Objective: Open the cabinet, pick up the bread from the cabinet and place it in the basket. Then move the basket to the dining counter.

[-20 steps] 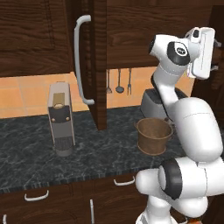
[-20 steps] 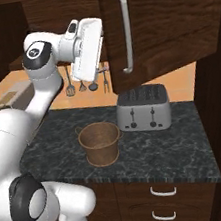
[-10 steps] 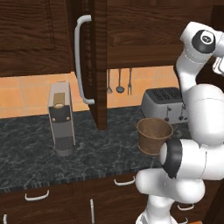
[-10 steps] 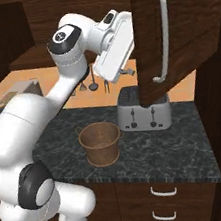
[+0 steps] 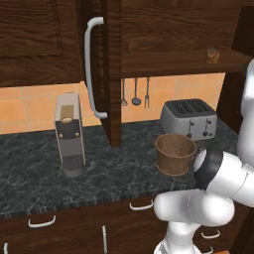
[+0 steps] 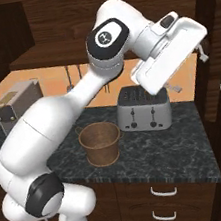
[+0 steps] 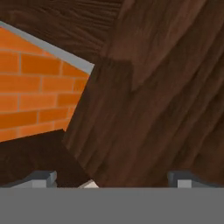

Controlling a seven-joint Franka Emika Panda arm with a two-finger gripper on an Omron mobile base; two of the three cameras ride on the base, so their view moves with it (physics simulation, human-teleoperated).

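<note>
The cabinet (image 5: 39,39) stands open, its left door edge-on with the silver handle (image 5: 92,64) facing out. A small light-brown item, seemingly the bread (image 5: 213,55), sits on the cabinet shelf at the right. On the black worktop, the brown basket (image 5: 174,154) (image 6: 100,143) stands empty beside the toaster. My gripper (image 6: 203,51) is raised at shelf height near the swung-out right door (image 6: 218,40). In the hand view the gripper (image 7: 113,177) is open, fingertips (image 7: 41,177) far apart, with dark wood close ahead and nothing between them.
A silver toaster (image 5: 191,119) (image 6: 144,109) stands behind the basket. A coffee machine (image 5: 69,134) (image 6: 15,102) is at the left of the worktop (image 5: 124,173). Utensils (image 5: 135,92) hang on the orange wall. Drawers with short pulls lie below.
The arm has swung to the right and the right cabinet door has swung wide open with it. Basket, toaster and coffee machine have not moved.
</note>
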